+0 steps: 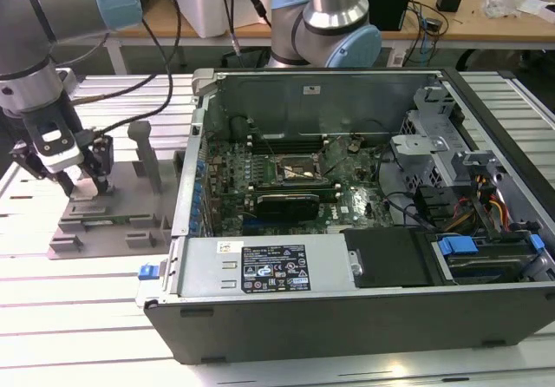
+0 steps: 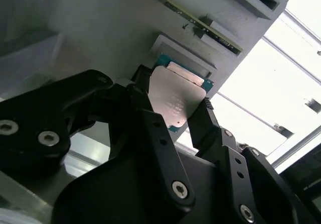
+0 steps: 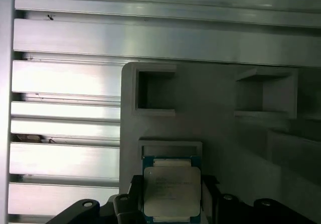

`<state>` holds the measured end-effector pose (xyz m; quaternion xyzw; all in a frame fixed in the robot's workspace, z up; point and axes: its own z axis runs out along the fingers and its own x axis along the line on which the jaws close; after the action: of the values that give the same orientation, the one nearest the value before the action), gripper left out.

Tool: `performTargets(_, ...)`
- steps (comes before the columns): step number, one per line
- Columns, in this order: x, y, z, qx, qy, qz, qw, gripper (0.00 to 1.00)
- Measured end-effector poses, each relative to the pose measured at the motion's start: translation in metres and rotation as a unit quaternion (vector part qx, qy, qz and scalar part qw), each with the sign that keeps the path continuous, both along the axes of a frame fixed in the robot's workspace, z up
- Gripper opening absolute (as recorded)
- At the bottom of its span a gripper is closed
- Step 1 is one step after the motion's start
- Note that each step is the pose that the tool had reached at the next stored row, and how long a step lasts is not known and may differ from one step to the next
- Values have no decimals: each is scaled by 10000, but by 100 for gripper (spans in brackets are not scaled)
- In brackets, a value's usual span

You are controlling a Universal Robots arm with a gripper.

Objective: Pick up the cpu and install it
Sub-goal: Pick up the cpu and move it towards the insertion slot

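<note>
The cpu (image 2: 176, 94), a small square chip with a silvery top and green rim, sits between my black fingers (image 2: 150, 118) in both wrist views, its top (image 3: 172, 189) facing the camera. My gripper (image 2: 173, 106) is shut on it by two opposite edges, right over a shallow recess of the grey plastic tray (image 2: 100, 28). In the exterior view my gripper (image 1: 87, 183) is low over that tray (image 1: 113, 226) at the exterior view's left, well apart from the open computer case (image 1: 347, 309). The green motherboard (image 1: 234, 200) inside carries a black-framed socket (image 1: 299, 174).
Upright posts (image 1: 143, 148) rise from the tray close beside my gripper. The case's metal wall (image 1: 195, 170) stands between tray and motherboard. Cables and drive cages (image 1: 451, 196) crowd the case's far end. A second arm's base (image 1: 325, 22) stands behind the case. Slatted aluminium table (image 3: 65, 83) lies around.
</note>
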<state>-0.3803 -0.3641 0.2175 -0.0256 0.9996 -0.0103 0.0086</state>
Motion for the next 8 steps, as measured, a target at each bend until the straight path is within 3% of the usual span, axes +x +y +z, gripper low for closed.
performTargets(4,0,0,150,0,-1,0,10000,55)
performTargets(8,0,0,368,0,0,0,10000,55)
